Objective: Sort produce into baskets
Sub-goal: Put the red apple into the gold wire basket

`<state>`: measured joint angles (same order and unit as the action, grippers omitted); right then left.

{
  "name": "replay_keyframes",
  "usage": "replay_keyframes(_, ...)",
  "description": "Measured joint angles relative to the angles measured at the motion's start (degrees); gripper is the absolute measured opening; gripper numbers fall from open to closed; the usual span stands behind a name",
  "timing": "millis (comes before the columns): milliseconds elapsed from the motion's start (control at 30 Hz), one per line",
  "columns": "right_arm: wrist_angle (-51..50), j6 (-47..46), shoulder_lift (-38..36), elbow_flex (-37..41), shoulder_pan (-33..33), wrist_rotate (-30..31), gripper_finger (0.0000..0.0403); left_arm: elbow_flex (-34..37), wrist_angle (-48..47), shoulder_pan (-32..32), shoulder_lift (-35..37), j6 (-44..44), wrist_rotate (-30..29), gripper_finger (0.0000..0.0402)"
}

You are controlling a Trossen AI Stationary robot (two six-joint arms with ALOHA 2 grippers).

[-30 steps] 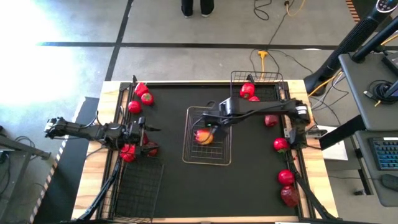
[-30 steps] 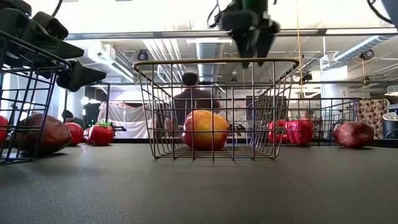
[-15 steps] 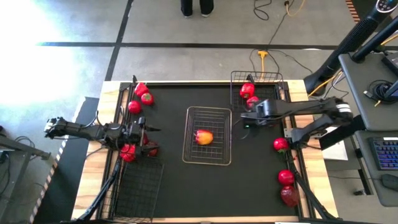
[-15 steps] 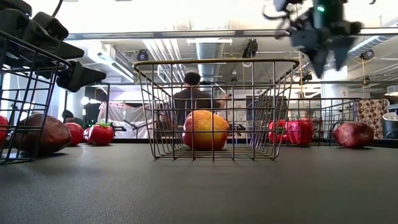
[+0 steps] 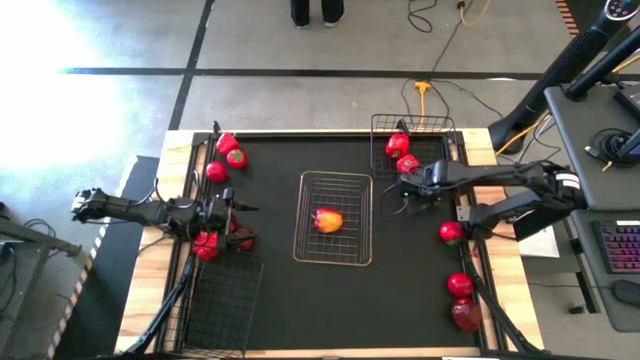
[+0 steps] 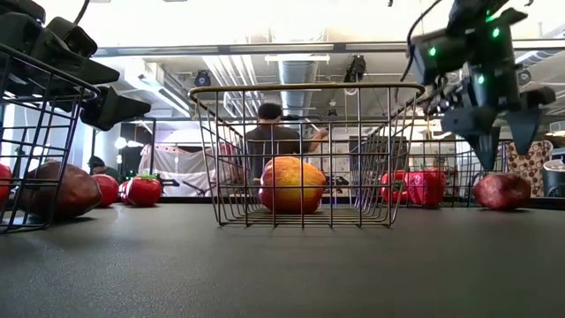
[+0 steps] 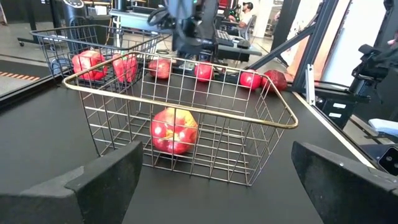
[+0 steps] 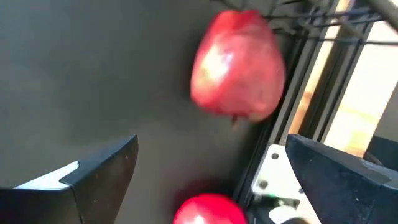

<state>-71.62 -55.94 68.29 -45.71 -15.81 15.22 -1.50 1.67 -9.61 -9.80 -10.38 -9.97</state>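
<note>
A yellow-red apple [image 5: 328, 220] lies on the floor of the silvery basket [image 5: 334, 182] at the table's middle. My right gripper [image 6: 503, 146] hangs open, pointing down, right of that basket. It is above a dark red apple [image 8: 236, 65] and touches nothing. A black basket [image 5: 440, 124] at the far right holds red peppers [image 5: 398, 144]. My left gripper [image 7: 214, 186] waits open at the left edge, level, facing the silvery basket [image 7: 186, 112]. Red produce [image 5: 206, 246] lies beneath it.
Tomatoes and peppers [image 5: 228, 155] lie at the far left. Red apples [image 5: 452, 233] [image 5: 461, 285] lie along the right edge. A second black basket [image 5: 222, 310] stands at the near left. A person sits beyond the table [image 6: 274, 132].
My right gripper has swung from above the silvery basket toward the table's right edge, sinking and rolling about its own axis, and has stayed open. The yellow-red apple has stayed on the basket floor.
</note>
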Motion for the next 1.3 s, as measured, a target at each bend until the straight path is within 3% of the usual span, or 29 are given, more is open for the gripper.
replay_keyframes(233,2.57,3.07,0.0,1.49,-7.39,4.4,0.04,0.0,0.0,0.0,-0.02,0.0,-0.01,0.0393)
replay_keyframes(733,16.59,3.03,-0.15,11.03,-14.63,3.79,0.0399,0.0,0.0,0.02,-0.02,0.0,-0.01,0.0393)
replay_keyframes(900,19.48,3.37,-0.2,13.24,-14.6,3.76,0.0364,0.0,-0.02,0.02,-0.02,0.01,0.0,0.0393)
replay_keyframes(1100,19.47,6.04,-0.31,13.59,-14.15,2.93,0.0278,0.0,-0.02,0.0,-0.02,0.01,0.0,0.0393)
replay_keyframes(1300,17.95,6.4,-2.48,11.93,-9.51,-0.28,0.0275,0.0,-0.02,0.01,-0.02,-0.01,0.0,0.0393)
